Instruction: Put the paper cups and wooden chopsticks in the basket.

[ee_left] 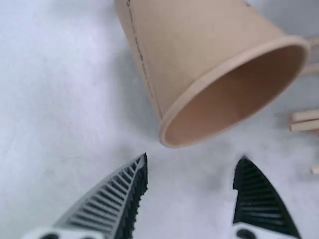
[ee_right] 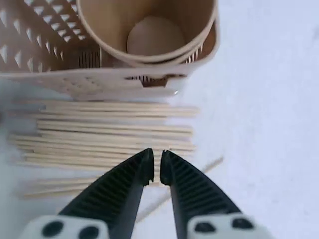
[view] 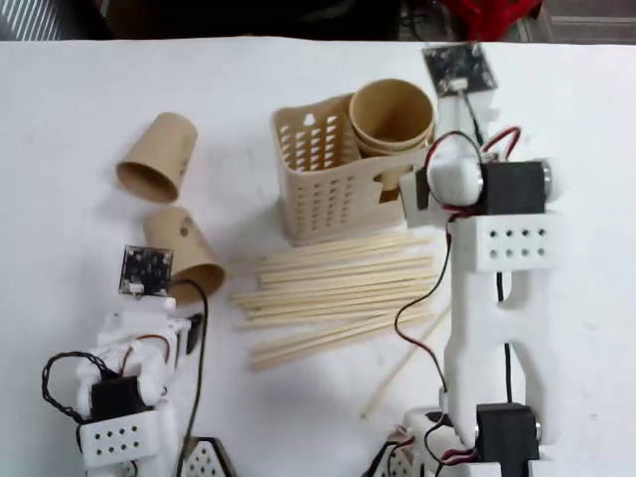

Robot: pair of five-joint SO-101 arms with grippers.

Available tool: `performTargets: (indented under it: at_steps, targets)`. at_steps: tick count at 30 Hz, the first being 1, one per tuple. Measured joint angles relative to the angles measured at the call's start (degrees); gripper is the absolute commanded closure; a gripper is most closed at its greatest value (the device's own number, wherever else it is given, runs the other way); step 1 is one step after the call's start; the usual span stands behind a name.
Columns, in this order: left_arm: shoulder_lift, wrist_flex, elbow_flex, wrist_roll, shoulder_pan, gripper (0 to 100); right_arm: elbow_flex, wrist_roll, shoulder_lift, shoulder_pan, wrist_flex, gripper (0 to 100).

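A white table (view: 60, 99) is spreading across nearly the whole high view, its matte surface taking soft, even light and carrying only faint, blurred shadows. Beyond its far edge a narrow dark strip (view: 248, 18) of the room is showing. A pale grey striped patch (view: 40, 15) is sitting at one corner, a bright red shape (view: 492, 12) is poking in near the other, and a grey surface (view: 596, 20) is lying just beside the red; too little of them is showing to tell what they are.
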Motion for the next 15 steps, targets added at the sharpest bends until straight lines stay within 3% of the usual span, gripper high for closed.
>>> performTargets:
  at_steps: [9,15]
  targets:
    - [0.0,0.0,0.0,0.0,0.0,72,15.3,0.1,-0.2,0.0,-1.4,98.1]
    - [0.0,0.0,0.0,0.0,0.0,72,34.3,0.1,-7.6,5.1,-18.3,98.1]
